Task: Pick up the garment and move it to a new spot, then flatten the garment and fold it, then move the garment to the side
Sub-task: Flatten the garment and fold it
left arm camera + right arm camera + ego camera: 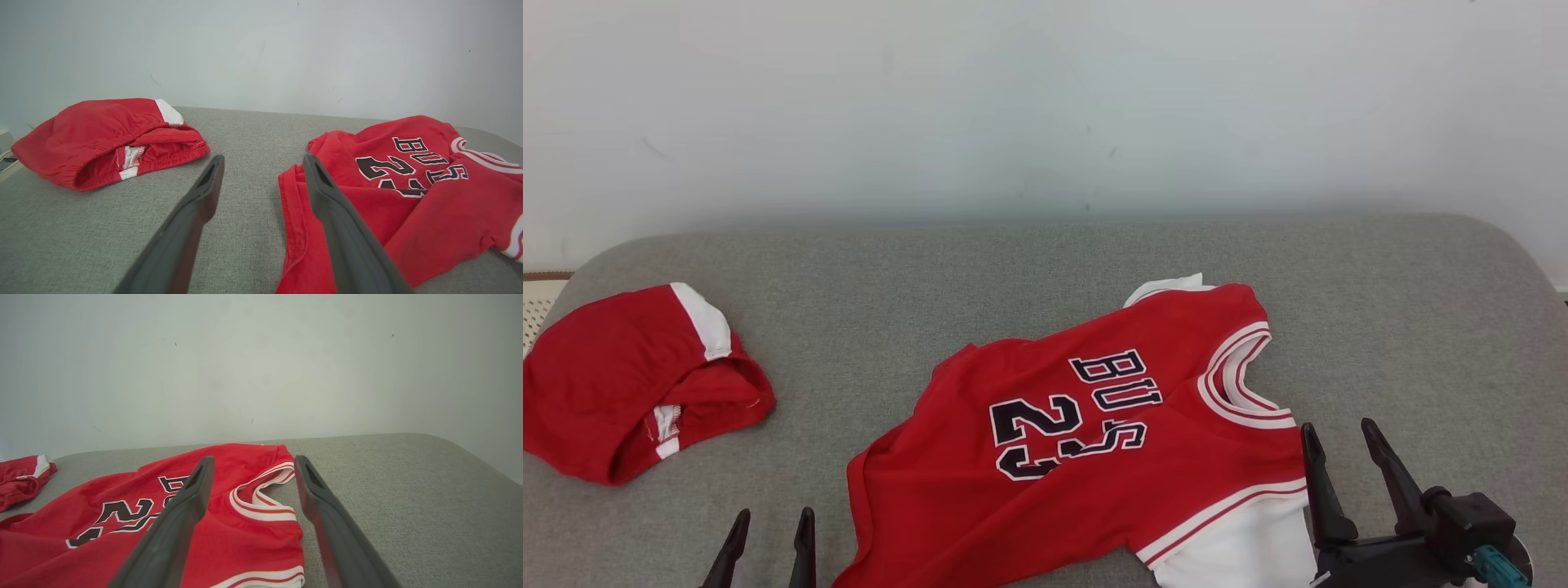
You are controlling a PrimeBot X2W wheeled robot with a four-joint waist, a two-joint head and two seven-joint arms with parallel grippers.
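Rumpled red jersey (1078,457), nubby grey cushion (1013,278)

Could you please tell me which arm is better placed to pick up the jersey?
Probably right: the right gripper, open, is beside the jersey's collar end, while the left gripper stands apart from its hem.

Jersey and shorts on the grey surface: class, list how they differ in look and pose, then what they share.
The jersey carries dark letters and numbers; the shorts show none. The jersey lies spread out near the middle; the shorts sit bunched at the left. Both are red with white trim, lying on the grey surface.
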